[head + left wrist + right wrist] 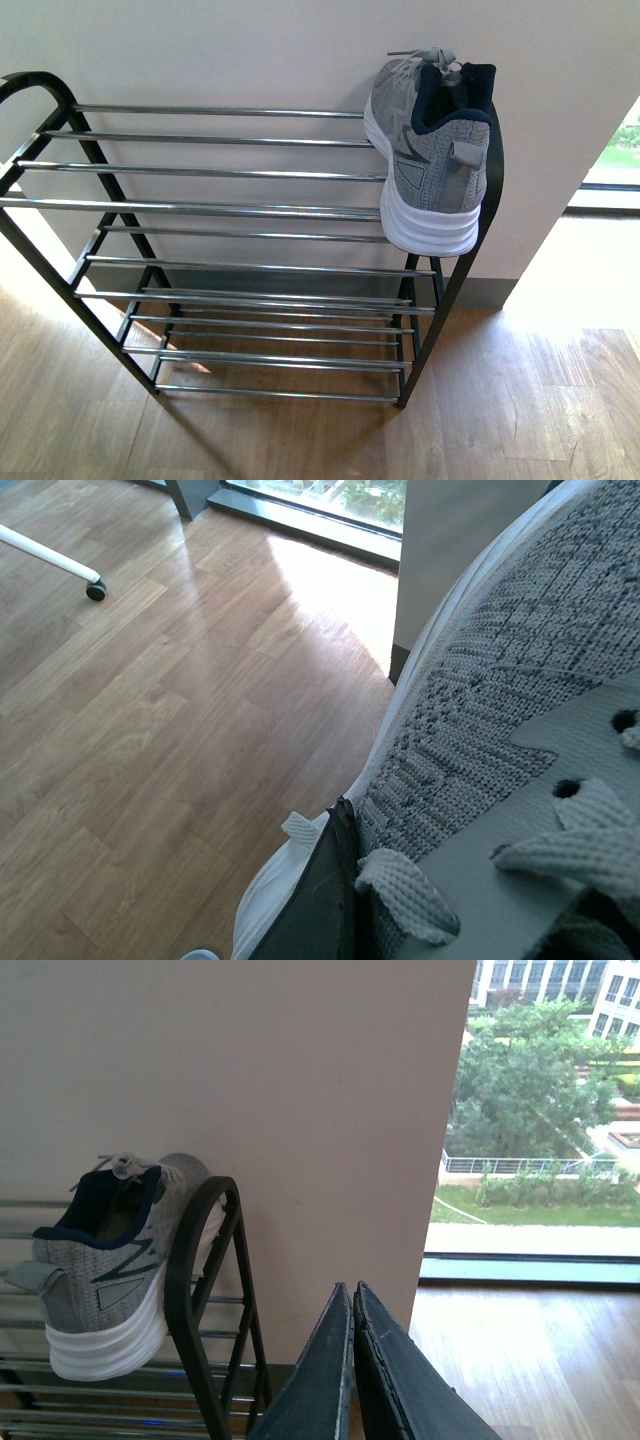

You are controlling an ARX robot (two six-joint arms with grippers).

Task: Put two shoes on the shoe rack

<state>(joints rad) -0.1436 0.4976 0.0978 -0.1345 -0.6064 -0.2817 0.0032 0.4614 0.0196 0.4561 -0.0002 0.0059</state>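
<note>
Front view: the shoe rack [220,207], black-framed with shelves of thin chrome rods, stands on a wooden floor [540,400] against a pale wall [250,50]. The first shoe [430,150], a grey knit sneaker with a thick white sole and navy lining, rests on the top tier at the rack's right end, just beside the rounded side frame. Its heel faces the camera and reaches past the front rod, and its toe points toward the wall. Left wrist view: the second shoe [500,680] fills the near side of the picture, showing its knit upper, white sole edge, eyelets and grey laces. One dark jaw of the left gripper [340,825] lies against this shoe beside the laces, while the other jaw is hidden behind it. The jaws appear closed on the shoe, which hangs above the sunlit floor. A white leg ending in a small caster [96,591] stands well apart in the background. Right wrist view: the jaws of the right gripper [352,1295] are pressed together with nothing between them. They sit near the rack's right side frame, apart from the first shoe. Beside the wall, a window [540,1110] shows trees and buildings.
</note>
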